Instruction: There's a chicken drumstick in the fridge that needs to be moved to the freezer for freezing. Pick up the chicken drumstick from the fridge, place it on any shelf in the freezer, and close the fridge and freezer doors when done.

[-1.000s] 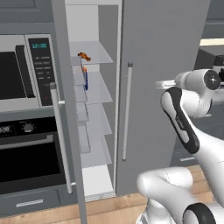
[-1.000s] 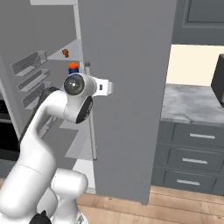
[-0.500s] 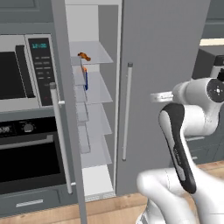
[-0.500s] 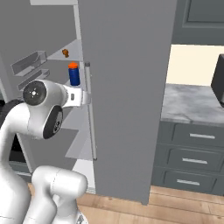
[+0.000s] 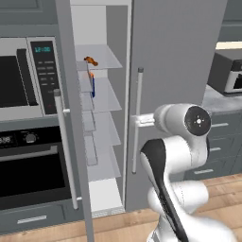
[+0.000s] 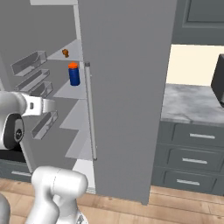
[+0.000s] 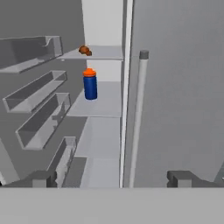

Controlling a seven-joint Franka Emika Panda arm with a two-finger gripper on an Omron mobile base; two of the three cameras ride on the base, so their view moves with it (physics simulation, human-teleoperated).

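1. The two-finger claw [image 7: 113, 178] on the white arm is spread wide with nothing between the tips. Both dark fingertips [image 7: 40, 178] sit far apart at the bottom of the hand view.

2. The tiny orange-brown chicken drumstick [image 7: 85, 50] is well ahead of the claw, up high and a bit to its left in the hand view. It's lying on the top translucent grey glass shelf [image 7: 103, 53] inside the narrow freezer compartment [image 5: 106, 28], well apart from the fingers.

3. The left base view shows the same drumstick [image 5: 90, 61] up on that top shelf [image 5: 104, 57], above the level of the claw.

4. One shelf below the drumstick stands a blue drink bottle with an orange top [image 7: 90, 84], upright, also ahead of the claw and closer to its height. In the right base view the bottle [image 6: 74, 74] is just beyond and above the claw [image 6: 49, 105], with the drumstick [image 6: 65, 53] higher and further back.

5. The freezer's grey door [image 5: 71, 118] is swung open to the claw's left, with clear door bins [image 7: 37, 89] stacked along its inside.

6. To the claw's right is the closed wide grey door of the fridge [image 7: 179, 87], with its long vertical bar handle [image 7: 139, 113] just ahead and slightly right of the claw's centre.

7. Far off to the right, a grey stone worktop [image 6: 192, 103] sits over dark grey drawers [image 6: 192, 159].
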